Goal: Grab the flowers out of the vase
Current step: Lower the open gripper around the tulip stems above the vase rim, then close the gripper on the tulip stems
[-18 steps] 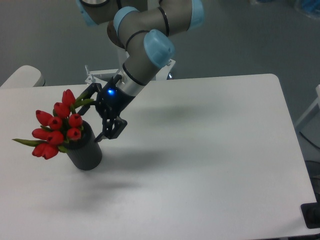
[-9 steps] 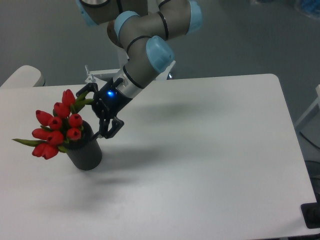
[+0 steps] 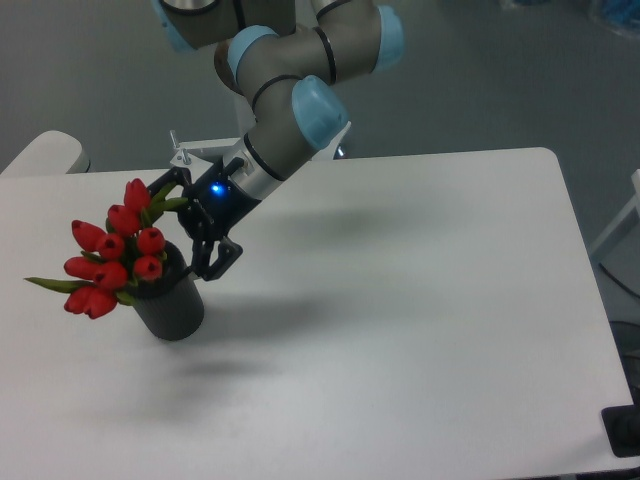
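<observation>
On the table, the gripper hung spread apart beside the flowers, which stood in the vase.

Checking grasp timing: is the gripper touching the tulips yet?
Cannot tell. In the fixed camera view the open gripper is just right of the tulips, by the vase's rim; its upper finger overlaps a green leaf, but depth is unclear.

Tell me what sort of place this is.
Most likely a robotics lab or test cell rather than a home. A robot arm stands at a bare white table on a plain grey floor, and the only props are a dark vase of red flowers, with the open gripper beside them.
</observation>
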{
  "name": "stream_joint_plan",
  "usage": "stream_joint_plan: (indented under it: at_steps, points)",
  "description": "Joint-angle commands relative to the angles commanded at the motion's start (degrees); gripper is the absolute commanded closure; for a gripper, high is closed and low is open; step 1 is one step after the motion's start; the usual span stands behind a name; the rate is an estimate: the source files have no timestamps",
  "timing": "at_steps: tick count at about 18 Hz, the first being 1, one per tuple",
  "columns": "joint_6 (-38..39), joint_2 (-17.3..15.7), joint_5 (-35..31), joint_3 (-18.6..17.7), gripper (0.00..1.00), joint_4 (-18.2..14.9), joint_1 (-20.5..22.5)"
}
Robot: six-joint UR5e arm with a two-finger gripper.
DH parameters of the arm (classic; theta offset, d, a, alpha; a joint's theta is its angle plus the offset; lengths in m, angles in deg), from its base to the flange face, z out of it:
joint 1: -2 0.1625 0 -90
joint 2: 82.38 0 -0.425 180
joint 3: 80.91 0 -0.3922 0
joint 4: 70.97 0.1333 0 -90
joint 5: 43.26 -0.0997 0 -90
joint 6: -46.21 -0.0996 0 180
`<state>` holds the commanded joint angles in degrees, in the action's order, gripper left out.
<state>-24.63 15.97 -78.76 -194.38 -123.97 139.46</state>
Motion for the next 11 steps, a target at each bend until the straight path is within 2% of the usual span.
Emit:
stream_joint_plan:
  at_steps: [11]
  points:
    - [-0.70,0.44,2.37,-0.70,0.00,0.53,-2.02]
